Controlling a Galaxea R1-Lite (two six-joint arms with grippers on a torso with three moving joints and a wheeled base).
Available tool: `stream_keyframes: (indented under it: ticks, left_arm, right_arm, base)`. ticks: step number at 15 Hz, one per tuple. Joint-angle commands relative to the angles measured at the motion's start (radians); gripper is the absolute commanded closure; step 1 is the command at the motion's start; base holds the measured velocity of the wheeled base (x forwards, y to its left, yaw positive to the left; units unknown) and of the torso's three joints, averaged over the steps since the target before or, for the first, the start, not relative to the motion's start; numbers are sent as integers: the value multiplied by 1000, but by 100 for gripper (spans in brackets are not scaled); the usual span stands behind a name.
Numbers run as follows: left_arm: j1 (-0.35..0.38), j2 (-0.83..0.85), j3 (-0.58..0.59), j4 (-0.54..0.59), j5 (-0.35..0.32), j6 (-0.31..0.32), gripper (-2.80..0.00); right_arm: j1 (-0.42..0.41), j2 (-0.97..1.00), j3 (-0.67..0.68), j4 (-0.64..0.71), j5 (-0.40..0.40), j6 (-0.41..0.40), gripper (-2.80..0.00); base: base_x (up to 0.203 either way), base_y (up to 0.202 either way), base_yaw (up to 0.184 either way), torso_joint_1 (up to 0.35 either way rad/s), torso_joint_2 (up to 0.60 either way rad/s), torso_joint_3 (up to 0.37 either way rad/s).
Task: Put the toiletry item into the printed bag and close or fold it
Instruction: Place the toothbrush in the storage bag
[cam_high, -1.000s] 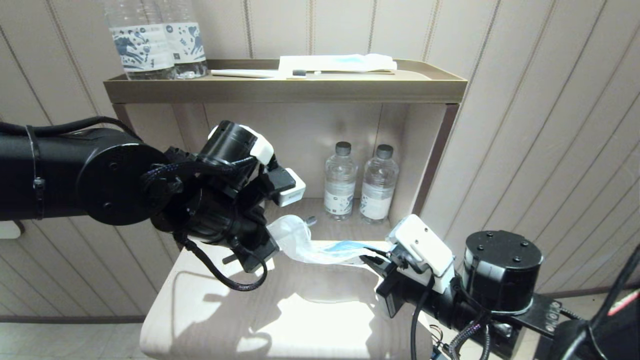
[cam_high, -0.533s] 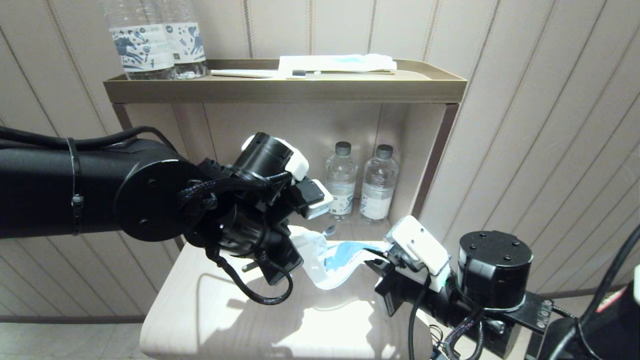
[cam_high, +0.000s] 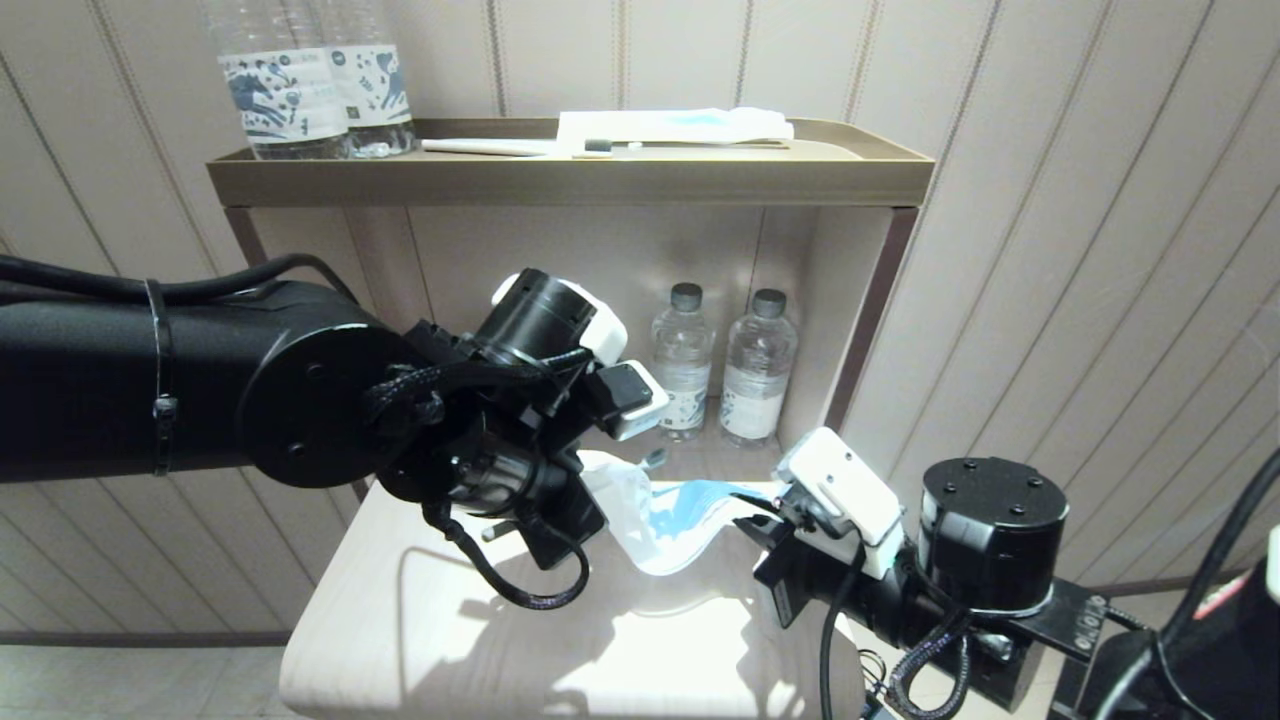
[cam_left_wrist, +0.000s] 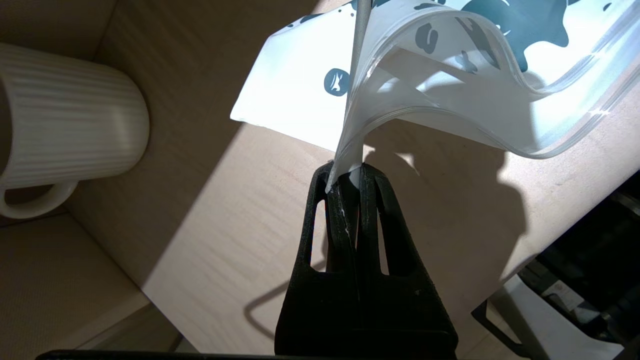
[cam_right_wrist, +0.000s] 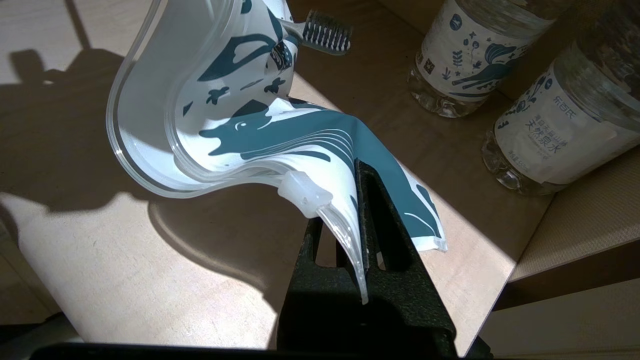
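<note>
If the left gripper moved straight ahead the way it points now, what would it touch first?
The left gripper is shut on the printed bag, so the bag's own curled body comes first. Past it is the tabletop; depth is unclear.

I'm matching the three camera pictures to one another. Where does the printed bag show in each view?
Head view: printed bag sags between both grippers, centre.
Left wrist view: curls above the fingertips.
Right wrist view: loops up from the fingertips.
Shared landmark: the pale tabletop under the bag.

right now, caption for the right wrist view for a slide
Right claw pinches the printed bag, toothbrush head poking out, beside two water bottles.
</note>
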Motion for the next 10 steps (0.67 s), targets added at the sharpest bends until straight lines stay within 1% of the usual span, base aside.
stream_keyframes:
  ticks: [1,3,6,10]
  left_arm:
    - [36,-15,10,5,2,2,0]
    - [93,-64,32,16,2,10,0]
    - [173,-143,42,72,1,17,0]
    - [193,-180,41,89,1,27,0]
  right_arm:
    - [-4,-3,0,-7,2,-2,0]
    - [-4,-14,-1,-6,2,-3,0]
    - [-13,-16,-1,-7,7,-3,0]
    - [-16,-18,2,-9,7,-4,0]
  base:
    - [0,0,0,0,0,0]
    - [0,0,0,0,0,0]
    - [0,0,0,0,0,0]
    - [0,0,0,0,0,0]
